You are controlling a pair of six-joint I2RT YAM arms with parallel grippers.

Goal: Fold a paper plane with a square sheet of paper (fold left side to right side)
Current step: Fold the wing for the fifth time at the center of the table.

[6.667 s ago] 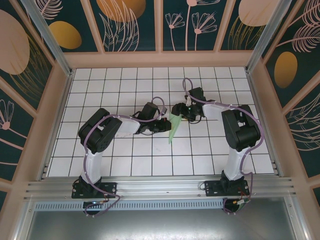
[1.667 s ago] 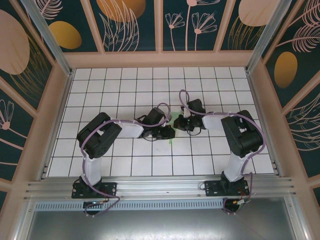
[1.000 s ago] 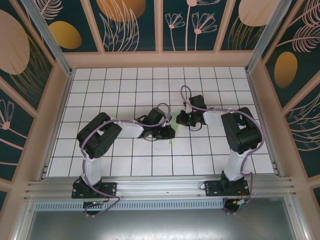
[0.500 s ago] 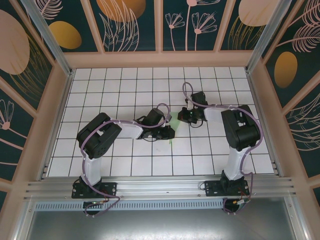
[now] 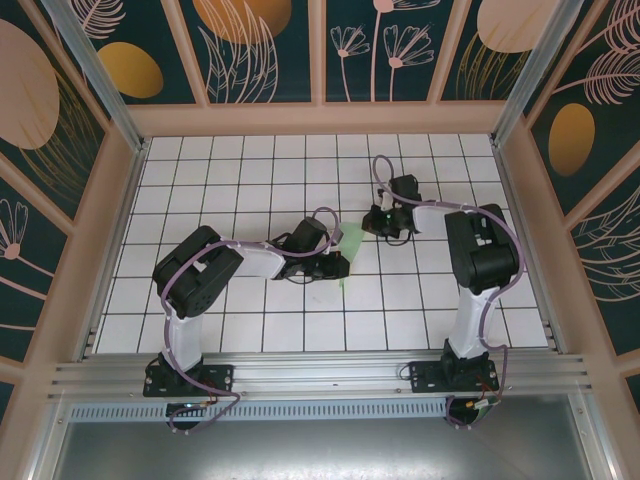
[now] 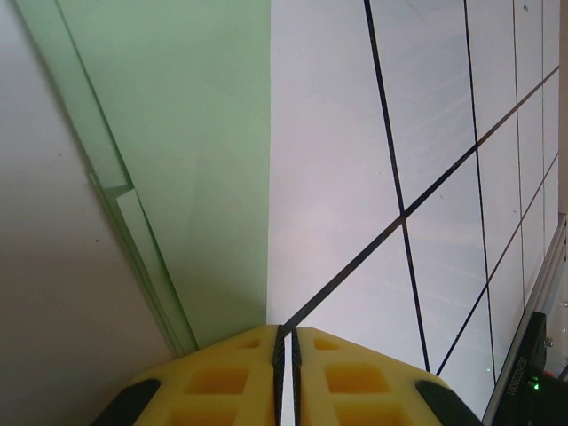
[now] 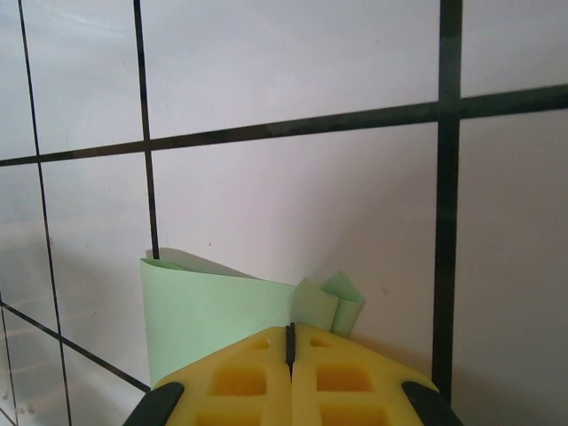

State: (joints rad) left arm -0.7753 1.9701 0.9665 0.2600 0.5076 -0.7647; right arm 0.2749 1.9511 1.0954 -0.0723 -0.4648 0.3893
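Note:
The sheet of paper is a small folded pale green shape between the two grippers at the table's middle. My left gripper lies low at its near left side, partly covering it. In the left wrist view the layered paper stretches away at the left, and the left gripper has only a hairline slit with nothing in it. My right gripper is at the paper's far right end. Its jaws are shut, resting over the folded paper, which has a small curled flap.
White tiles with black grid lines cover the table inside a pale wooden frame. An aluminium rail with both arm bases runs along the near edge. The tiles are bare at the back, left and right.
Over the last second my right gripper has drifted up and to the right, off the middle of the paper. My left arm has stayed put. The paper shows shorter than several seconds ago.

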